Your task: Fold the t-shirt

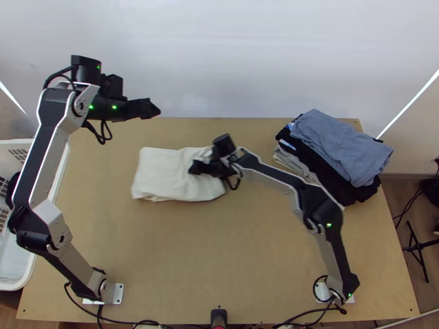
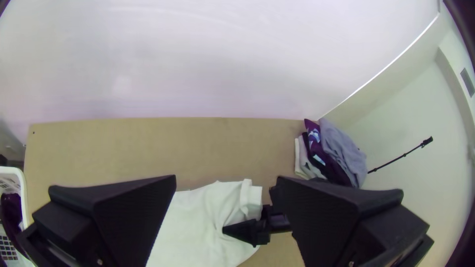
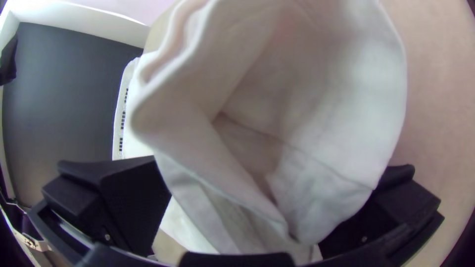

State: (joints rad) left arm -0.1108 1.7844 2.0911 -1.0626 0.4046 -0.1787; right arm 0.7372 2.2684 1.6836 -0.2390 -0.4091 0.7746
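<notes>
The cream t-shirt point(image 1: 159, 175) lies as a folded, roughly rectangular bundle on the table, its right part raised and rumpled. Over that part is my right gripper point(image 1: 193, 166). In the right wrist view, my right gripper point(image 3: 277, 183) has its fingers wide apart, with a bulging fold of the t-shirt point(image 3: 341, 99) between them. My left gripper point(image 1: 157, 111) is up over the table's far left part, away from the cloth. In the left wrist view, the left gripper point(image 2: 225, 188) stands open with nothing held, and the t-shirt point(image 2: 198, 222) lies beyond its fingers.
A pile of folded clothes point(image 1: 343, 148), blue-grey on top, sits at the table's far right. The white basket point(image 1: 59, 170) stands along the left edge. Bare wood point(image 1: 208, 252) lies between the arms' bases, with cables along the near edge.
</notes>
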